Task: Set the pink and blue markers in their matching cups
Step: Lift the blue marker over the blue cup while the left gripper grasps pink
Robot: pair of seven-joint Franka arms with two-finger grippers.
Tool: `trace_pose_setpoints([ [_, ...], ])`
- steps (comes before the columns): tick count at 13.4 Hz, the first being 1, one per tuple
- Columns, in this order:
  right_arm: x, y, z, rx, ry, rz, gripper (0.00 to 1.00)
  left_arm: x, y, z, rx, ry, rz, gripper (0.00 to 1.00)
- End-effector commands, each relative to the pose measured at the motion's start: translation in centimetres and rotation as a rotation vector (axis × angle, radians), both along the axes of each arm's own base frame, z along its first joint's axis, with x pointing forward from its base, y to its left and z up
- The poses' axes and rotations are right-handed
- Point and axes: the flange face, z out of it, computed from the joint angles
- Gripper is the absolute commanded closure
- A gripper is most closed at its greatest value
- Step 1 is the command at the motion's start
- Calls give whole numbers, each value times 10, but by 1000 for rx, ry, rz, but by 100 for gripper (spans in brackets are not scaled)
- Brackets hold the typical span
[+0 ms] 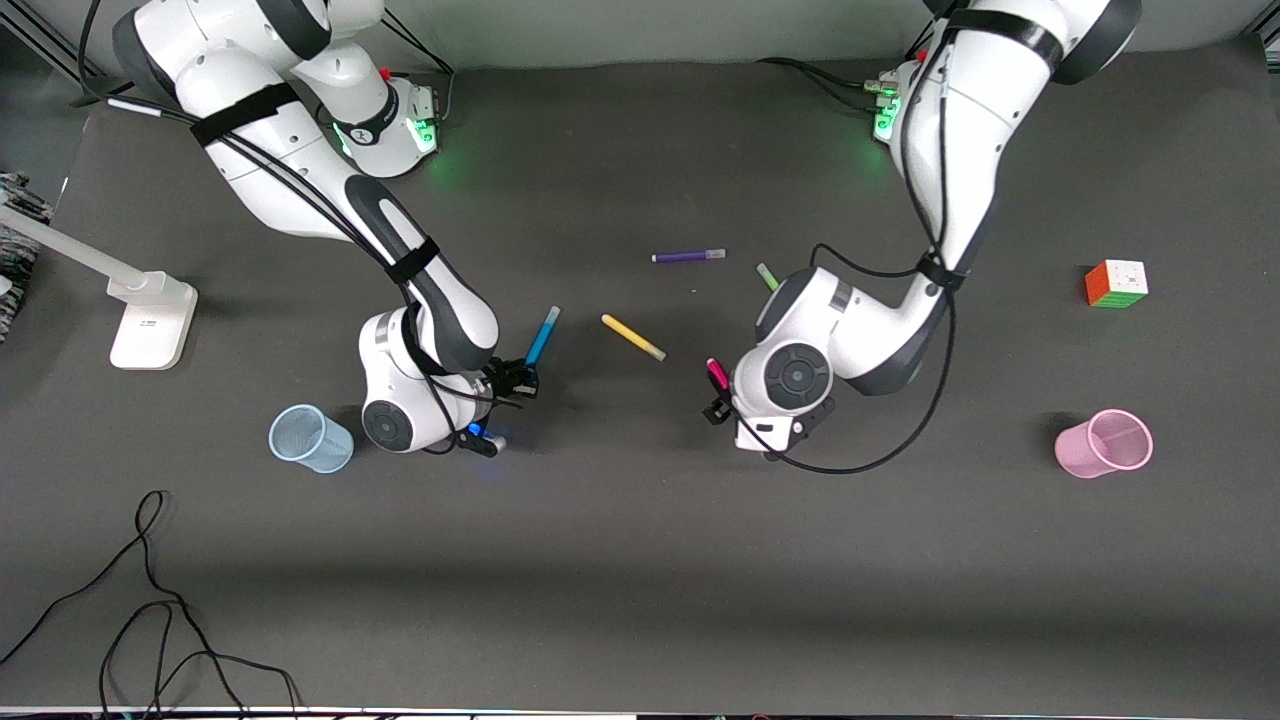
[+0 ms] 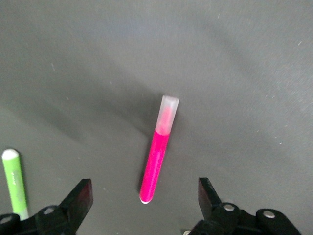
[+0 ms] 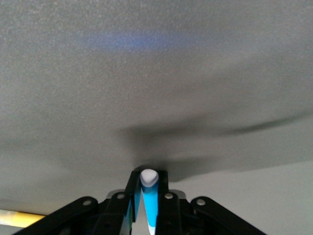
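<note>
Front view: dark grey matte desk [image 1: 640,560]. Right end effector [image 1: 515,378] clenched on the blue marker [image 1: 543,335], a slim glossy stick slanting up out of the fingers, over the desk near the pale blue cup [image 1: 310,438]. That cup is translucent ribbed plastic, tapered, standing toward the right arm's end. Left end effector [image 1: 716,402] low over the pink marker [image 1: 717,373], of which only a short magenta stretch shows past the wrist. Pale pink cup [image 1: 1103,443], same translucent plastic, sits toward the left arm's end, well apart from that marker. Purple marker [image 1: 689,256], yellow marker [image 1: 633,337] and a green marker [image 1: 767,276] lie between the arms. A colour cube [image 1: 1116,283] rests farther from the camera than the pink cup

Left wrist view: pink marker [image 2: 157,160] lies flat on the desk, round magenta barrel, frosted paler cap; left end effector [image 2: 145,198] released, black fingers spread either side, not touching it. Green marker [image 2: 14,183] just beside one finger

Right wrist view: blue marker [image 3: 148,200] pinched between black fingers, white rounded tip poking out; yellow marker [image 3: 17,218] at the edge
</note>
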Motion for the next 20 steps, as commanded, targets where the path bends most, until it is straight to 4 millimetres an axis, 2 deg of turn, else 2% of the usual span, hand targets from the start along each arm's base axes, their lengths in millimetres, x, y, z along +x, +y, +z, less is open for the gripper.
trace_pose_setpoints([
  [1, 1, 3, 8, 6, 2, -35, 100, -8, -6, -12, 5, -7, 30, 9],
  [2, 1, 3, 18, 6, 8, -30, 100, -18, -14, -20, 0, -20, 22, 11],
  [4, 7, 0, 85, 4, -32, -1, 100, -25, -16, -31, 0, -28, 31, 13],
  [6, 12, -19, 157, -78, -135, 82, 100, -30, -14, -39, 9, -16, 28, 18],
  [8, 12, -37, 208, -180, -265, 153, 100, -33, -15, -40, 13, -13, 24, 25],
  [10, 19, -64, 255, -310, -402, 236, 100, -34, -14, -42, 16, -10, 21, 37],
  [11, 21, -69, 270, -345, -454, 260, 100, -34, -13, -42, 18, -10, 20, 48],
  [12, 24, -81, 280, -381, -489, 282, 100, -34, -13, -42, 18, -10, 20, 57],
  [14, 32, -104, 291, -455, -555, 342, 100, -34, -13, -42, 18, -10, 20, 84],
  [15, 36, -120, 298, -470, -605, 415, 100, -34, -13, -41, 19, -13, 16, 94],
  [16, 40, -143, 300, -461, -641, 455, 100, -33, -12, -40, 22, -12, 14, 100],
  [17, 43, -172, 298, -454, -683, 490, 100, -31, -10, -38, 23, -10, 13, 100],
  [18, 41, -192, 295, -441, -741, 532, 100, -27, -5, -34, 23, -9, 13, 100],
  [20, 36, -227, 275, -431, -823, 576, 100, -10, 13, -9, 24, -2, -8, 100],
])
